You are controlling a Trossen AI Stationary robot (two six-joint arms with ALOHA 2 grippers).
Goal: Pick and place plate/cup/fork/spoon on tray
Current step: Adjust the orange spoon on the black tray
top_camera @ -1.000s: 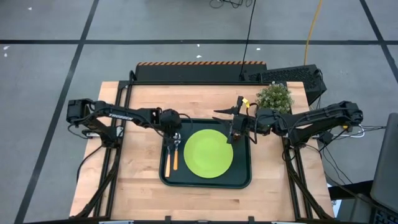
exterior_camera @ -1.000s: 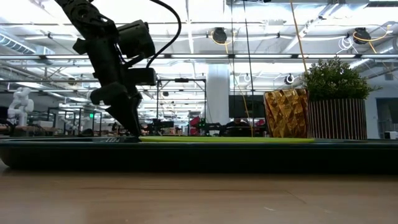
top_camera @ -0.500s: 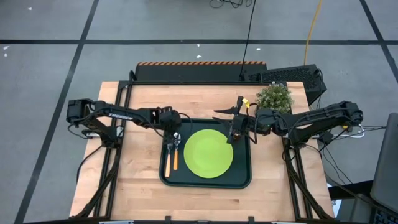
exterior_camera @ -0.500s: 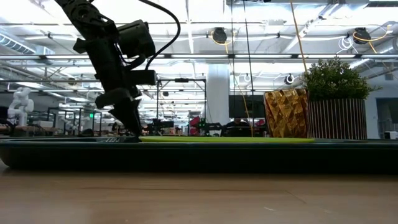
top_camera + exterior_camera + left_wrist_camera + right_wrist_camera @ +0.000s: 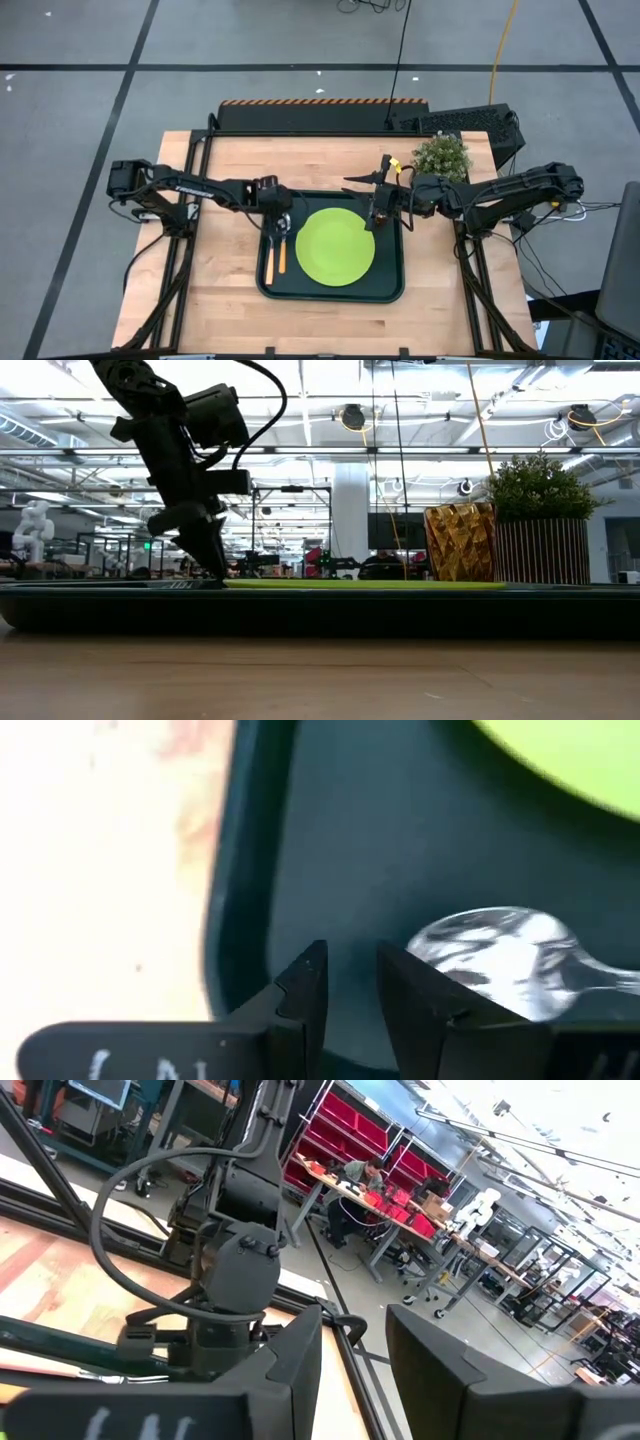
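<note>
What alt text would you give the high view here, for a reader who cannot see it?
A dark tray on a wooden table holds a lime-green plate, with an orange-handled fork and spoon beside it. The left hand hovers over the cutlery; the right hand is at the tray's far right corner, near a potted plant.

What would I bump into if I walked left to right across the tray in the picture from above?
Tray's left rim → fork → spoon → plate → the right pincer near the tray's right side. The left pincer hangs above the spoon's bowl, so it has no place of its own in the line.
</note>
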